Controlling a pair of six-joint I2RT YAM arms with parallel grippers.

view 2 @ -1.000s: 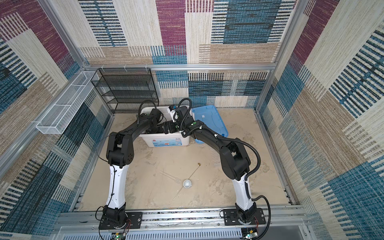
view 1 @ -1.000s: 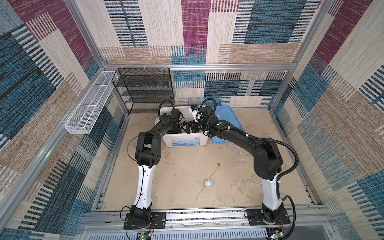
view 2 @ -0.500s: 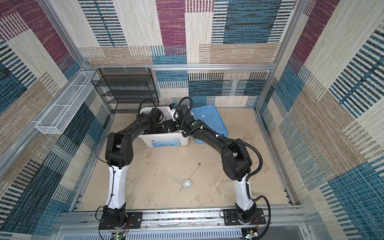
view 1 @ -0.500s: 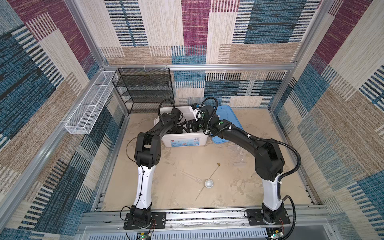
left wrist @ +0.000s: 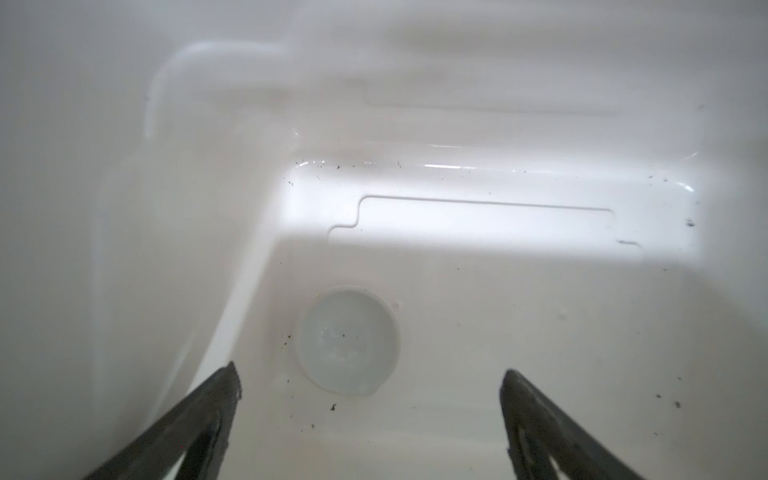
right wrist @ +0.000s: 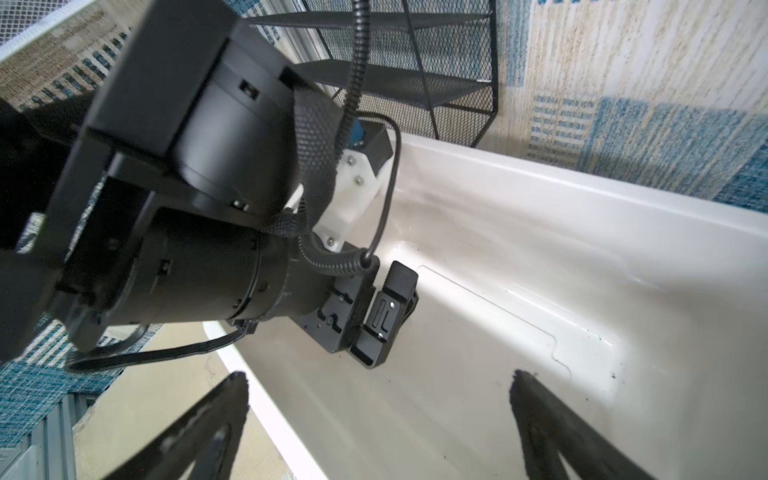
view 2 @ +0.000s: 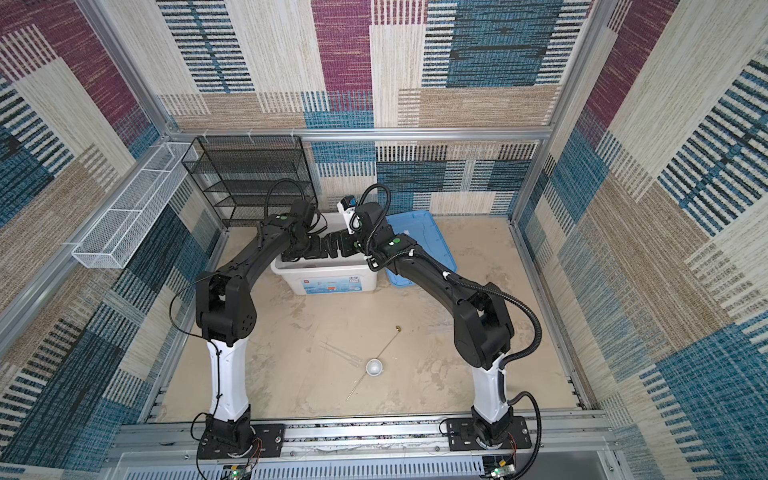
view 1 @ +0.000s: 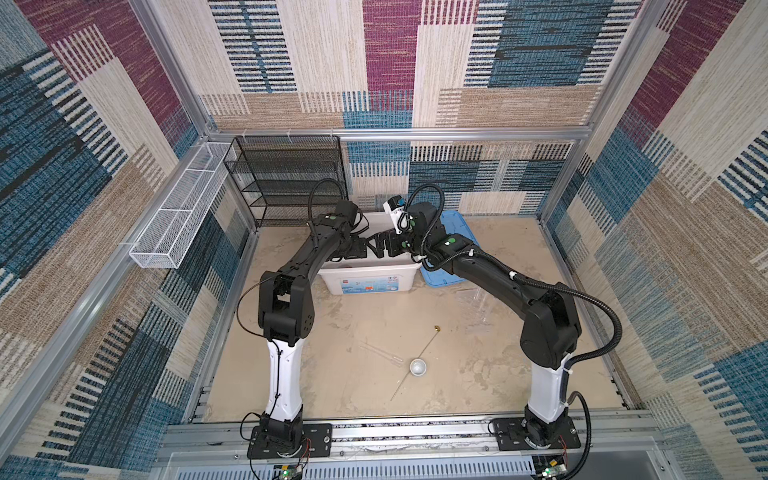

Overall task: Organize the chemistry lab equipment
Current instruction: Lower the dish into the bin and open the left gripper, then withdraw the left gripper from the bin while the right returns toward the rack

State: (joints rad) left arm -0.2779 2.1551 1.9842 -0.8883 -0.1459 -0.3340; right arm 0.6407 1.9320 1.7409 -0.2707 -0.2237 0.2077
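Note:
My left gripper is down inside the white bin, open. A small white round dish lies free on the bin floor just ahead of its fingertips. My right gripper hangs open over the bin's near rim, empty and facing the left wrist. In both top views the two grippers meet over the bin. On the table in front lie a second white dish, a thin metal rod with a brass tip and a clear dropper. No blue-capped tubes show.
The bin's blue lid lies beside the bin, under the right arm. A black mesh shelf stands against the back wall. A white wire basket hangs on the left wall.
The left gripper's jaws have spread wider inside the bin, and the dish lies free. Both arms have risen over the bin.

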